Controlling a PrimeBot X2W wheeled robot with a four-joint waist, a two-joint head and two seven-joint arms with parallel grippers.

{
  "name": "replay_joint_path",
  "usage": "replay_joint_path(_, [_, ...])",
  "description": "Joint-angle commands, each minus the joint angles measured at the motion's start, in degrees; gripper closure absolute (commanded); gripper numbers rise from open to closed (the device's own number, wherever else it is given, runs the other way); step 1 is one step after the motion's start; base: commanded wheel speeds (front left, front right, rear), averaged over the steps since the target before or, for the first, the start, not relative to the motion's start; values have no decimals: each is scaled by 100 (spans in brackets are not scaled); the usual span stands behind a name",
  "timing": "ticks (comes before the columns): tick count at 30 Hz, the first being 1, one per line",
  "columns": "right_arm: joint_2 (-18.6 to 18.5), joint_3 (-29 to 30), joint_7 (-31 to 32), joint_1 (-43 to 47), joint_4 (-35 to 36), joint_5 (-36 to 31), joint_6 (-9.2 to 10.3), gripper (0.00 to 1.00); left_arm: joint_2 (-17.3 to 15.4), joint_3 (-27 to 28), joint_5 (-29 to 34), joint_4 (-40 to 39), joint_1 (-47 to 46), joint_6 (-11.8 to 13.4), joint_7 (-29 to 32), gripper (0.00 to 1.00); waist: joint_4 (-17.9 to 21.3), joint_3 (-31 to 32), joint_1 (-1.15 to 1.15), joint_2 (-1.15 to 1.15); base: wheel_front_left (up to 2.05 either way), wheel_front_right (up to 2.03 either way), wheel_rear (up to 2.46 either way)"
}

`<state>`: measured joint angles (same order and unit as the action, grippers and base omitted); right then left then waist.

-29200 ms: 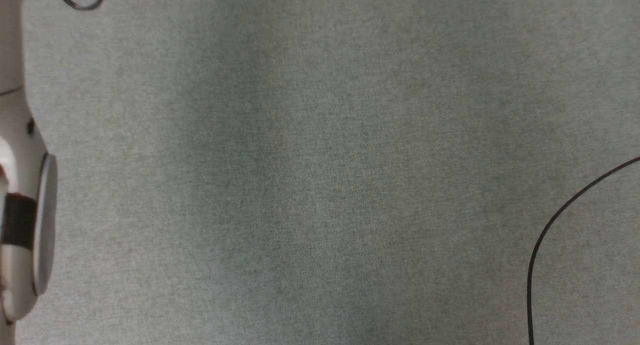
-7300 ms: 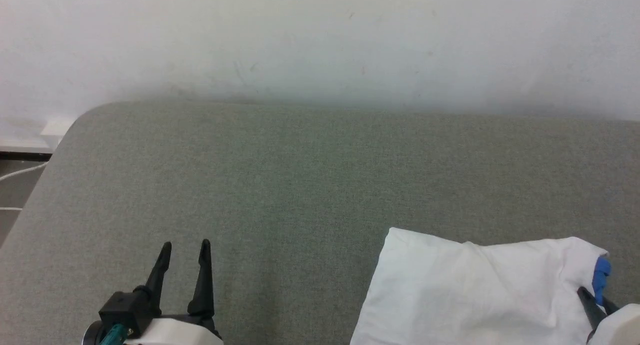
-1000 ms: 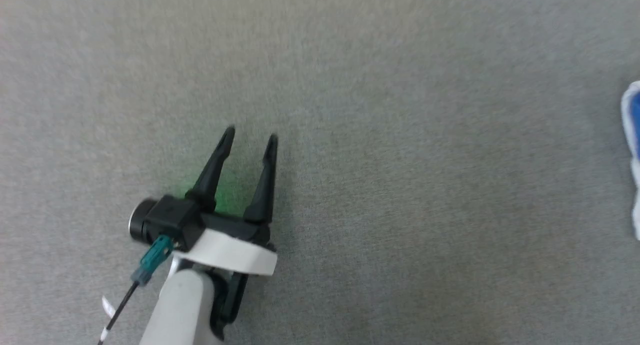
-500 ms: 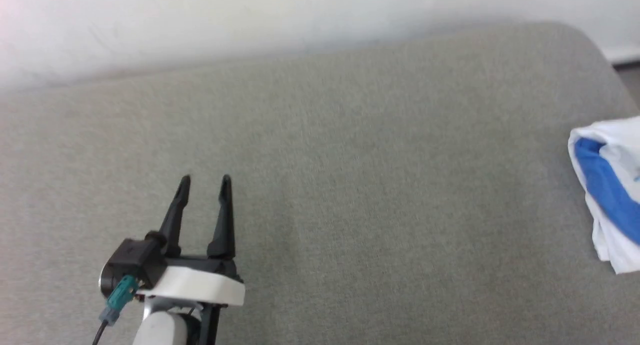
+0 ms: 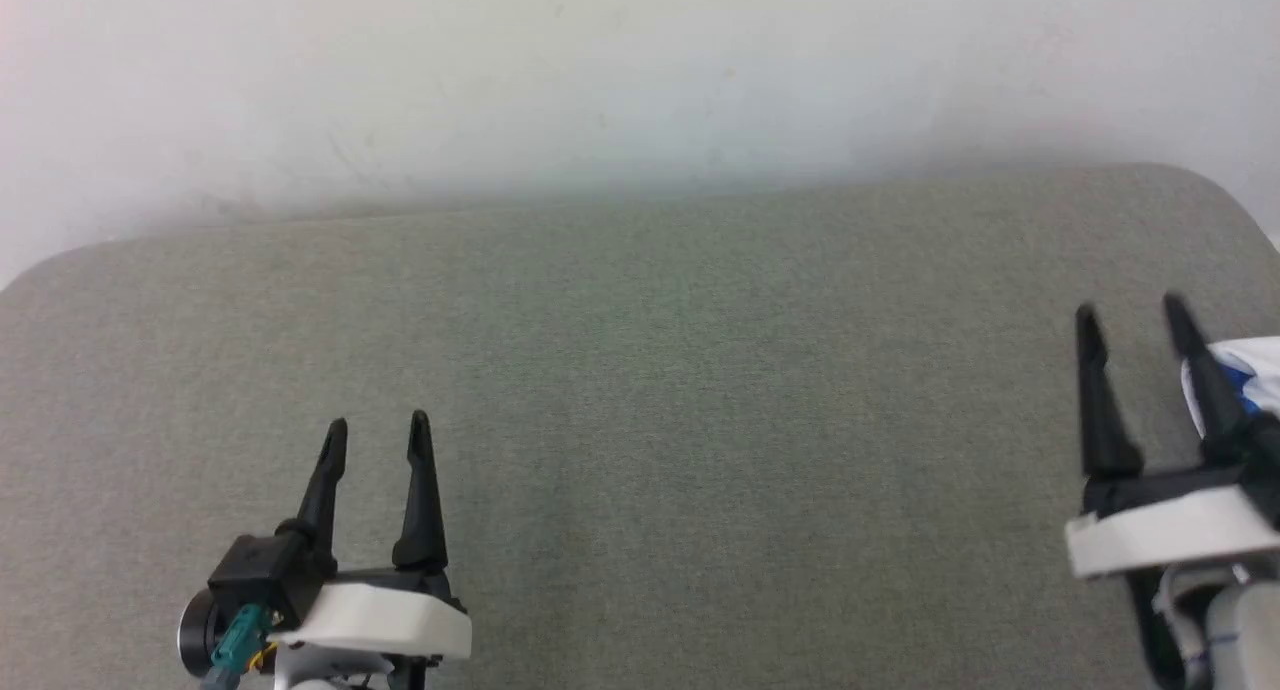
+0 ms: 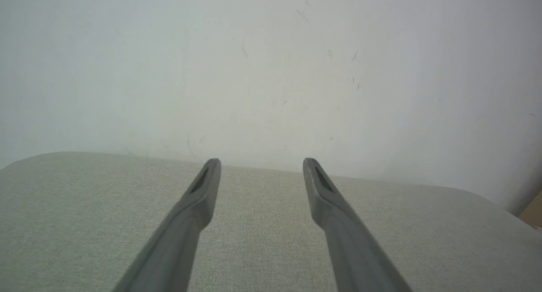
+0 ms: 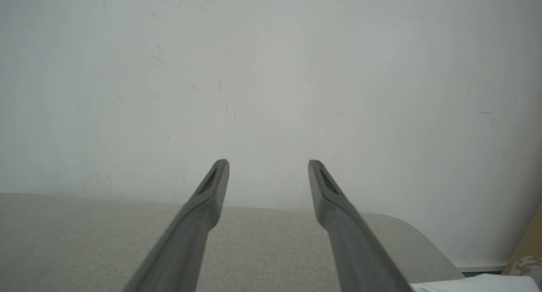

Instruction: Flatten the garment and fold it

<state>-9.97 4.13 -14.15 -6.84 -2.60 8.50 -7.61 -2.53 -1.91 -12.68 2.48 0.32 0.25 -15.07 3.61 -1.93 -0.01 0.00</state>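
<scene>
At three o'clock, the garment (image 5: 1262, 362): a sliver of white with a dab of blue at the far right edge of my head view, partly behind the outer finger of my right gripper (image 5: 1128, 308). My right wrist view catches the garment (image 7: 470, 286) as a white strip at five o'clock. It lies on the grey pad (image 5: 700, 370); I cannot tell whether that finger brushes it.
Right gripper: fingers spread wide with nothing between them, pointing to twelve o'clock towards the wall (image 5: 600, 70).
Left gripper (image 5: 378, 422): at seven o'clock of the head view, fingers apart and empty over bare pad, well apart from the garment. Its own wrist view shows the left gripper (image 6: 261, 161) with the same wide gap.
Just changed: my head has swung; the cloth has not moved. Half a second ago only my left gripper was in sight, and the garment showed at three o'clock as a white bundle with a blue band. Now both grippers are framed side by side and most of the garment has slid off the right edge. Both grippers were spread then and have stayed so.
Meaning for the task: I judge that I hold nothing and that the garment sits off to my right. So little of it shows that I cannot tell whether it is neatly folded or needs flattening. I would want it back in full view before any further grasp.
</scene>
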Motion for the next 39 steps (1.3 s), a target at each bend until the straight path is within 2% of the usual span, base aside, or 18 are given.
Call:
replay_joint_path(1, [192, 23, -46, 247, 57, -95, 12, 0, -35, 20, 64, -3, 103, 75, 7, 0, -134, 119, 1, 0, 0, 0, 0])
replay_joint_path(6, [541, -24, -76, 749, 18, -215, 12, 0, -35, 54, 126, 62, 270, 106, 7, 0, -171, 146, 1, 0, 0, 0, 0])
replay_joint_path(12, [653, -90, -83, 896, -49, -318, 12, 0, -35, 89, 154, 146, 360, 59, 7, 0, -189, 130, 1, 0, 0, 0, 0])
replay_joint_path(39, [708, -107, -85, 894, -65, -266, 12, 0, -35, 18, 3, 136, 288, 95, 7, 0, -267, 120, 1, 0, 0, 0, 0])
